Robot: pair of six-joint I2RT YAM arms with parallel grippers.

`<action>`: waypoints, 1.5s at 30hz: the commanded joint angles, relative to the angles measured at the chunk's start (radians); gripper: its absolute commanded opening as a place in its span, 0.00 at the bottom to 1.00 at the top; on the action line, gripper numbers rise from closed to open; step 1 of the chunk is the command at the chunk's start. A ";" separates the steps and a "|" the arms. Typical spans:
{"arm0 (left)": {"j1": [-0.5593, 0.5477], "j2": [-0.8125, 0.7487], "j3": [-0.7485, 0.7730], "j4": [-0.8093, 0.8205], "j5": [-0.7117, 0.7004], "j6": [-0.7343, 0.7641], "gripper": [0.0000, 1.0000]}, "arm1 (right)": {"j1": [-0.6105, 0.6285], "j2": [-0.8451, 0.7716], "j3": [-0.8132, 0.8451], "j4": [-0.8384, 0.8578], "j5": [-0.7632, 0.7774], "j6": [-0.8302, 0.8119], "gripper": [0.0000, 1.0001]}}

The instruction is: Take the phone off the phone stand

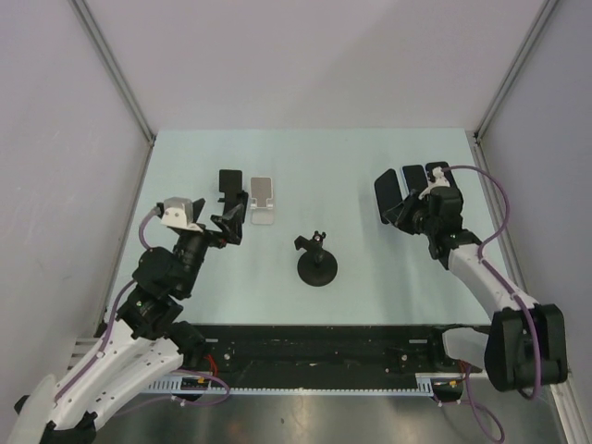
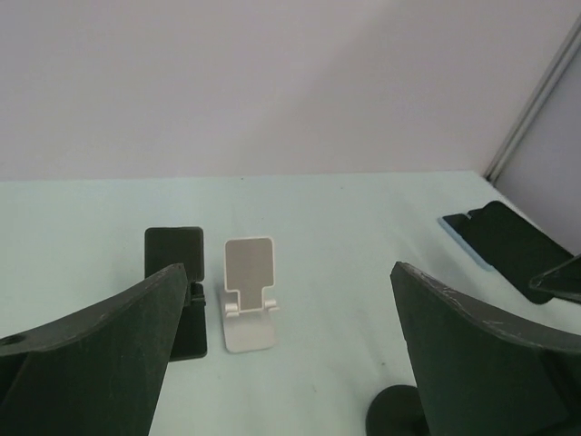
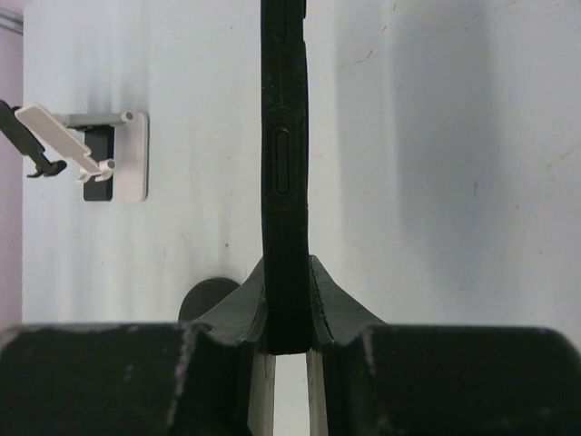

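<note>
Evidently clear of every stand, the slim black cased phone (image 3: 285,136) was pinched edge-on by the right tool (image 3: 289,291), at the far right of the pale green bench (image 1: 370,157). The left tool (image 2: 289,268) stood spread wide before the empty white folding plastic stand (image 2: 248,300). Being rigid, light, smooth-sided and breakable, the phone probably suits a grip across its thickness, as here.
</note>
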 commanded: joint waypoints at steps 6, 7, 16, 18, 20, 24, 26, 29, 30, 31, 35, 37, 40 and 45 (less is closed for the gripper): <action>0.004 -0.032 -0.047 -0.004 -0.027 0.084 1.00 | -0.097 0.291 0.154 0.256 -0.140 0.122 0.00; 0.004 -0.039 -0.050 -0.004 -0.041 0.090 1.00 | -0.100 0.345 0.162 0.284 -0.147 0.129 0.00; 0.004 -0.049 -0.058 -0.004 -0.063 0.087 1.00 | -0.112 0.589 0.232 0.448 -0.172 0.217 0.00; 0.004 -0.054 -0.056 -0.004 -0.050 0.085 1.00 | -0.115 0.638 0.232 0.486 -0.166 0.228 0.00; 0.004 -0.062 -0.056 -0.005 -0.047 0.085 1.00 | -0.114 0.672 0.232 0.539 -0.161 0.248 0.00; 0.004 -0.075 -0.056 -0.005 -0.041 0.082 1.00 | -0.127 0.747 0.232 0.592 -0.151 0.275 0.00; 0.004 -0.079 -0.056 -0.005 -0.040 0.081 1.00 | -0.137 0.767 0.232 0.606 -0.151 0.284 0.00; 0.004 -0.072 -0.058 -0.005 -0.032 0.081 1.00 | -0.137 0.796 0.234 0.611 -0.143 0.286 0.03; 0.003 -0.072 -0.056 -0.005 -0.030 0.079 1.00 | -0.137 0.802 0.234 0.611 -0.146 0.288 0.04; 0.004 -0.072 -0.058 -0.005 -0.026 0.079 1.00 | -0.137 0.816 0.234 0.609 -0.151 0.289 0.07; 0.004 -0.060 -0.058 -0.007 -0.020 0.077 1.00 | -0.170 0.830 0.232 0.585 -0.157 0.278 0.32; 0.004 -0.060 -0.058 -0.007 -0.018 0.076 1.00 | -0.170 0.821 0.232 0.556 -0.157 0.255 0.44; 0.004 -0.054 -0.058 -0.007 -0.012 0.073 1.00 | -0.170 0.807 0.232 0.516 -0.148 0.225 0.55; 0.004 -0.051 -0.058 -0.007 0.000 0.071 1.00 | -0.167 0.766 0.234 0.426 -0.129 0.170 0.66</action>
